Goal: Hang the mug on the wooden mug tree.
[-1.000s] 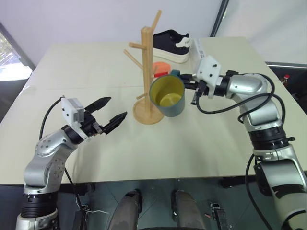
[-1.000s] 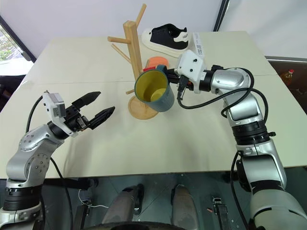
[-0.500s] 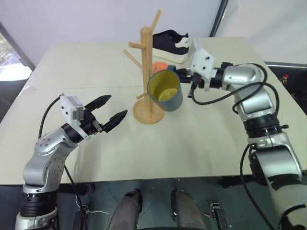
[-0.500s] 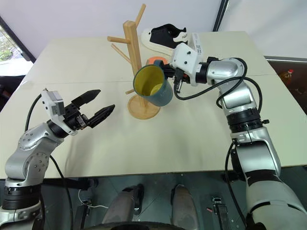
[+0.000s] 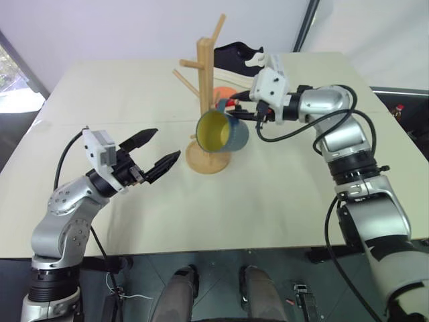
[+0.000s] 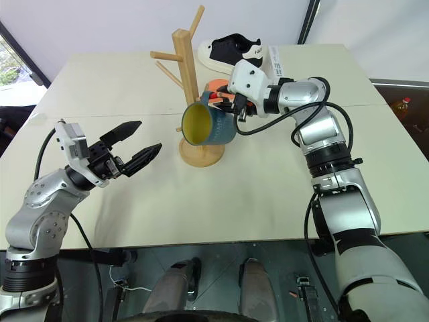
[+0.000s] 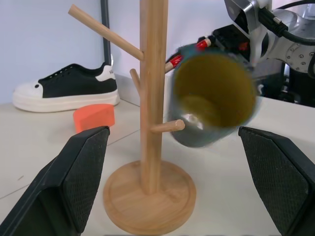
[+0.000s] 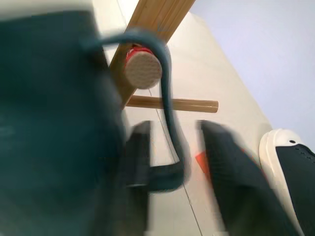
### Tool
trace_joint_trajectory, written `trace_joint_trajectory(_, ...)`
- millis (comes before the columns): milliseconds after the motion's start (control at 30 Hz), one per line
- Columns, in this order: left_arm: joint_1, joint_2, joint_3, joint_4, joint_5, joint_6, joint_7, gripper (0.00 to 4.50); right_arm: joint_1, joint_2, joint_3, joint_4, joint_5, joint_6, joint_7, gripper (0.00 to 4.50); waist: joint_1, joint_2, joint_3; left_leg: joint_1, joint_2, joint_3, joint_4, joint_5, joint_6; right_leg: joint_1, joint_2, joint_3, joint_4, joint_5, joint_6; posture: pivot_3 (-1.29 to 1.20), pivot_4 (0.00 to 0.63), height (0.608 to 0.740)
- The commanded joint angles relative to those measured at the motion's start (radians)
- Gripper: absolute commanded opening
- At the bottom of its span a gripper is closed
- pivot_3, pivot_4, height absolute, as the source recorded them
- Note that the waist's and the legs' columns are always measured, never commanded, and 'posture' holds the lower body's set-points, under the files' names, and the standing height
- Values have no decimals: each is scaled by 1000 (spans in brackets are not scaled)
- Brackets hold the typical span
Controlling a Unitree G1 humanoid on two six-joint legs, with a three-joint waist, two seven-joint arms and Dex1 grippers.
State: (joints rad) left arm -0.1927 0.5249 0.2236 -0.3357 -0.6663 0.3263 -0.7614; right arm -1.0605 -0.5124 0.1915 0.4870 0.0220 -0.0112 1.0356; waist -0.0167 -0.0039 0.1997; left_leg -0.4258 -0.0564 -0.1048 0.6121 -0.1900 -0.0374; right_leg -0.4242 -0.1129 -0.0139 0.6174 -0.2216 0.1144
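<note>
The teal-blue mug [image 5: 221, 131] with its yellow inside hangs tilted beside the wooden mug tree [image 5: 205, 80], mouth turned toward me. In the right wrist view its loop handle [image 8: 170, 98] is threaded over a peg tip [image 8: 143, 70]. My right gripper [image 5: 236, 109] sits just behind the mug, open, its fingers [image 8: 231, 172] spread on either side of the handle. Off to the left of the tree's round base [image 6: 201, 153], my left gripper [image 6: 138, 142] hovers open and holds nothing. The left wrist view faces the post [image 7: 151, 98] and the mug [image 7: 216, 101].
A black and white shoe [image 6: 231, 50] lies behind the tree at the table's far side, with an orange block [image 7: 94, 117] in front of it. A white card [image 6: 276, 62] lies beside the shoe. The pale table [image 5: 268, 201] spreads toward me.
My right arm carried the mug left and toward the post, slipping its handle over a peg. The right fingers then spread apart. The left arm stayed put.
</note>
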Motion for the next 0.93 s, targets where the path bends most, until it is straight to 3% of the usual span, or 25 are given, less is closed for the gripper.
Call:
trace_joint_trajectory(33,-9,9,16,-42,-17,-3,1,4500,-18,-42,-39,-33,0,-32,-6,3093,0,0,0,0,0,0,0,0,0,0,0,0,0,0,0,0,150,740)
trace_joint_trajectory(200,-5,10,19,-46,-20,8,14,4500,50,-131,-146,-69,61,-3,-32,3093,6,0,0,0,0,0,0,0,0,0,0,0,0,0,0,0,150,740)
trace_joint_trajectory(367,10,4,28,-10,24,20,79,4500,217,-160,-304,-159,179,75,-87,3093,5,0,0,0,0,1,0,0,0,1,0,1,0,0,0,0,150,740)
trace_joint_trajectory(467,17,-24,30,81,123,-22,179,4500,346,-109,-397,-179,239,101,-188,3093,2,0,0,2,0,3,0,0,0,1,0,3,1,0,0,0,150,740)
trace_joint_trajectory(633,39,-85,51,269,267,-121,330,4500,552,5,-448,-202,253,57,-327,3093,1,0,0,6,1,6,0,0,0,4,0,5,2,-1,-2,0,150,740)
trace_joint_trajectory(933,63,-134,68,354,292,-188,368,4500,680,111,-426,-249,276,47,-389,3093,4,-2,-1,8,1,12,2,0,0,4,0,10,2,2,0,0,150,740)
